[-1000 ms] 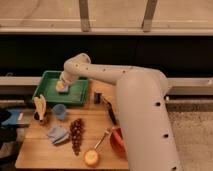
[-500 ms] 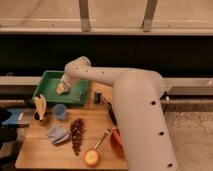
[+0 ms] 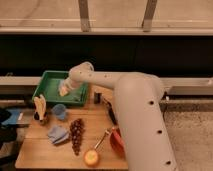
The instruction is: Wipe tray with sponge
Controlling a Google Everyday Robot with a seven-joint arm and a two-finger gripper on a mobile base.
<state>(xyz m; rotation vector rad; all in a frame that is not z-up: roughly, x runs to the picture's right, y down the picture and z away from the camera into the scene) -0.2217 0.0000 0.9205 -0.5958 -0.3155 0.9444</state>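
A green tray (image 3: pixel 50 80) stands at the back left of the wooden table. My gripper (image 3: pixel 65 91) reaches down into the tray at the end of the white arm (image 3: pixel 107 82). A pale yellow sponge (image 3: pixel 63 91) sits under the gripper, against the tray floor near its middle. The gripper covers much of the sponge.
On the table (image 3: pixel 40 150) lie a banana (image 3: pixel 40 106), a blue cup (image 3: pixel 60 111), a blue cloth (image 3: pixel 58 134), dark grapes (image 3: pixel 76 134), an orange (image 3: pixel 91 157), a red bowl (image 3: pixel 116 141) and a dark can (image 3: pixel 97 95). A dark wall stands behind.
The gripper has moved down, and the sponge is in much the same place. The other objects have not moved.
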